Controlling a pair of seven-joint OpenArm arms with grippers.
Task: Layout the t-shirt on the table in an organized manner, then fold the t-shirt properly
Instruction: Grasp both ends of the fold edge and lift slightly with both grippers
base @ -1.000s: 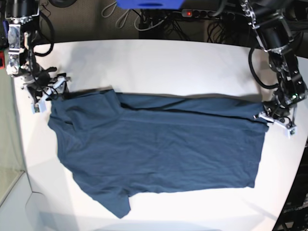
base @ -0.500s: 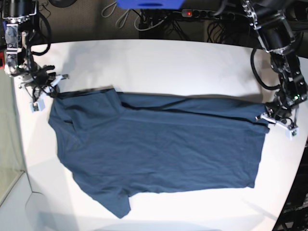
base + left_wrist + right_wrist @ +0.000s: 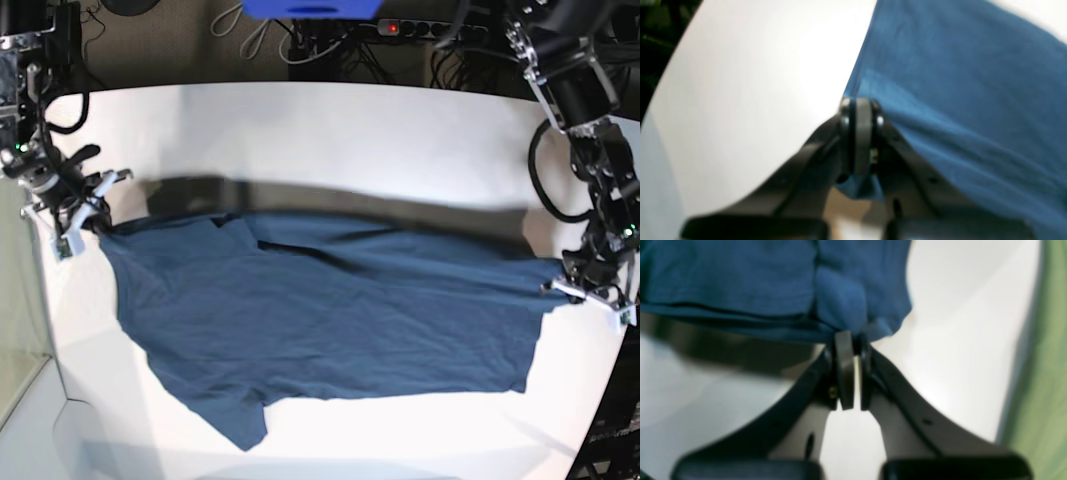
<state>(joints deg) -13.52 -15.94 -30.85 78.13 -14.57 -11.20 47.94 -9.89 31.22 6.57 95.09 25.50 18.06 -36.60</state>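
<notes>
Now | t-shirt (image 3: 330, 320): no readable label | left gripper (image 3: 860, 110): pinching t-shirt | right gripper (image 3: 851, 340): pinching t-shirt

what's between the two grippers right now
Only the t-shirt, stretched across the table in the base view. The left gripper pinches one end and the right gripper the other; nothing else lies between them.

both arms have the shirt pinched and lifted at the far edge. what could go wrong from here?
1. The right end effector pinches only a small bunched bit of the t-shirt; a hard pull may slip it free.
2. The left end effector also grips right at a corner, so it may slip too.
3. The sleeve near the table's front edge lies askew and may drag and crease.
</notes>
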